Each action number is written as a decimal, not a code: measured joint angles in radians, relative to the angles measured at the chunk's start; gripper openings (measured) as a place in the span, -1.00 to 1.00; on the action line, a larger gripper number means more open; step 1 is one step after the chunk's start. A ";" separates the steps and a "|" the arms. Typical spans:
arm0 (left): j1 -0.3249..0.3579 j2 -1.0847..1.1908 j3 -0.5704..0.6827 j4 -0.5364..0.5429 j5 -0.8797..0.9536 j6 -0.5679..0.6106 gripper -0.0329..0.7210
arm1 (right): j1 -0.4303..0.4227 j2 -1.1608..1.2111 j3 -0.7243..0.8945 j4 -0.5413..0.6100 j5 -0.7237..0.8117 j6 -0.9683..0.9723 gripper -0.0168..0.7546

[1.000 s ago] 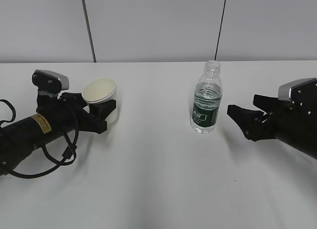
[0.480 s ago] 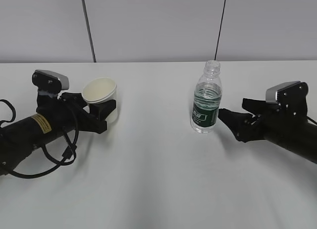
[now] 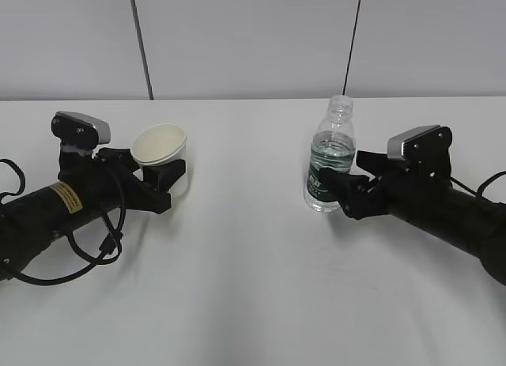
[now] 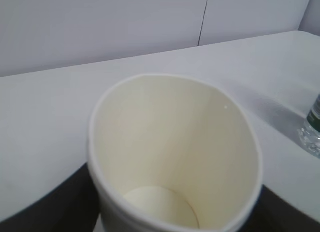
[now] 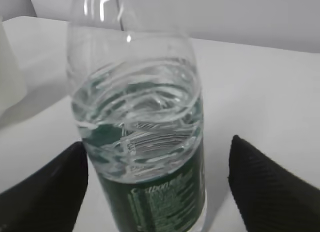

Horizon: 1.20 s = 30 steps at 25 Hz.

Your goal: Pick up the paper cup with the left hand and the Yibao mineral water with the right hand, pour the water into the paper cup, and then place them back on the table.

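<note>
The paper cup sits between the fingers of my left gripper, which is shut on it, low over the table. In the left wrist view the cup is empty, its rim pressed slightly oval, with black fingers on both sides. The Yibao mineral water stands upright, uncapped and partly filled. My right gripper is open with one finger on each side of the bottle's label. In the right wrist view the bottle stands between the fingers, with a gap on its right side.
A grey panelled wall runs behind the table's far edge. The bottle's base shows at the right edge of the left wrist view. The cup shows blurred at the left edge of the right wrist view.
My right arm has moved left until its open fingers reach around the bottle. The left arm and cup have not moved.
</note>
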 joint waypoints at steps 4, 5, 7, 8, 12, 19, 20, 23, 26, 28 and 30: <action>0.000 0.000 0.000 0.000 0.000 0.000 0.24 | 0.012 0.000 -0.029 0.005 0.000 0.000 0.72; 0.000 0.000 0.000 0.000 0.000 0.000 0.24 | 0.016 0.002 -0.035 0.005 0.000 0.000 0.72; 0.000 0.000 0.000 0.000 0.000 0.000 0.24 | 0.026 0.002 -0.049 0.007 0.000 0.000 0.72; 0.000 0.000 0.000 0.000 0.000 0.000 0.24 | 0.031 0.002 -0.051 0.007 0.000 0.000 0.72; 0.000 0.000 0.000 0.000 0.000 0.000 0.24 | 0.038 0.017 -0.074 0.011 -0.001 0.000 0.72; 0.000 0.000 0.000 -0.001 0.000 0.000 0.24 | 0.040 0.083 -0.111 0.014 -0.001 -0.002 0.70; 0.000 0.000 0.000 -0.001 0.000 0.000 0.24 | 0.040 0.084 -0.116 0.014 -0.001 -0.002 0.69; 0.000 0.000 0.000 -0.001 0.000 0.000 0.24 | 0.040 0.084 -0.121 0.012 -0.001 -0.002 0.67; 0.000 0.000 0.000 -0.001 0.000 0.000 0.24 | 0.040 0.085 -0.123 0.006 -0.001 -0.002 0.59; 0.000 0.000 0.000 -0.001 0.000 0.000 0.24 | 0.040 0.085 -0.123 0.006 -0.001 -0.004 0.52; 0.000 0.000 0.000 -0.001 0.000 0.000 0.24 | 0.040 0.085 -0.123 0.006 -0.001 -0.004 0.47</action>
